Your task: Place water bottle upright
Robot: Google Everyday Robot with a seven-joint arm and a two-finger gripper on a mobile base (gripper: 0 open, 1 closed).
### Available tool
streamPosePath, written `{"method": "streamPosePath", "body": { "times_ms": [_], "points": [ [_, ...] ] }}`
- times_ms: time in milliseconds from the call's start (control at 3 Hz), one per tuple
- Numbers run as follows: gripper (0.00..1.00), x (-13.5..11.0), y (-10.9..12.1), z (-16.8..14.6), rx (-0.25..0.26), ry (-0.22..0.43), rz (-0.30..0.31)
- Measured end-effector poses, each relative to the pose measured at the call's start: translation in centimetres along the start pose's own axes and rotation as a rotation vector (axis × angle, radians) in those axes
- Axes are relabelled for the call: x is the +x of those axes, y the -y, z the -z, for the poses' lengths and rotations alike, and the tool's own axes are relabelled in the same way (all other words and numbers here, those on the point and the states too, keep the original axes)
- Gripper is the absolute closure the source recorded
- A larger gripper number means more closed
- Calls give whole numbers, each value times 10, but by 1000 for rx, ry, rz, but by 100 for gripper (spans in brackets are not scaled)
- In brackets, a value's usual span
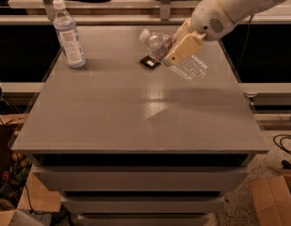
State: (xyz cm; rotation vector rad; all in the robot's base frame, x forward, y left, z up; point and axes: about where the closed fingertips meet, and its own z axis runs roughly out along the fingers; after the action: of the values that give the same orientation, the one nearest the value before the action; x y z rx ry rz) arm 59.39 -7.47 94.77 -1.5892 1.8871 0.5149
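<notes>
The water bottle (pixel 192 68) is clear ribbed plastic with a white cap (pixel 144 35) and a narrow coloured band near its shoulder. It is held tilted above the grey table (pixel 112 107), cap up to the left, base down to the right. My gripper (pixel 175 51) is shut on the water bottle around its upper body, over the table's back right part. A tan finger (pixel 182 49) covers the middle of the bottle. The arm comes in from the upper right.
A smoother bottle with a large white and light-blue label (pixel 69 34) stands upright at the table's back left. A small dark packet (pixel 149 62) lies on the table just below the held bottle's neck. Shelving runs behind the table. Cardboard boxes (pixel 272 201) sit on the floor.
</notes>
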Motion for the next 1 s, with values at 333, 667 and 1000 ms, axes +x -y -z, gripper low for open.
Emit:
{"method": "streamPosePath", "body": {
  "times_ms": [333,667,1000],
  "points": [
    [100,-24,-12,4,-17,275,-61],
    [100,-52,-26,5,-76,543,-129],
    [100,-72,-36,3,-140,730,-166]
  ]
}}
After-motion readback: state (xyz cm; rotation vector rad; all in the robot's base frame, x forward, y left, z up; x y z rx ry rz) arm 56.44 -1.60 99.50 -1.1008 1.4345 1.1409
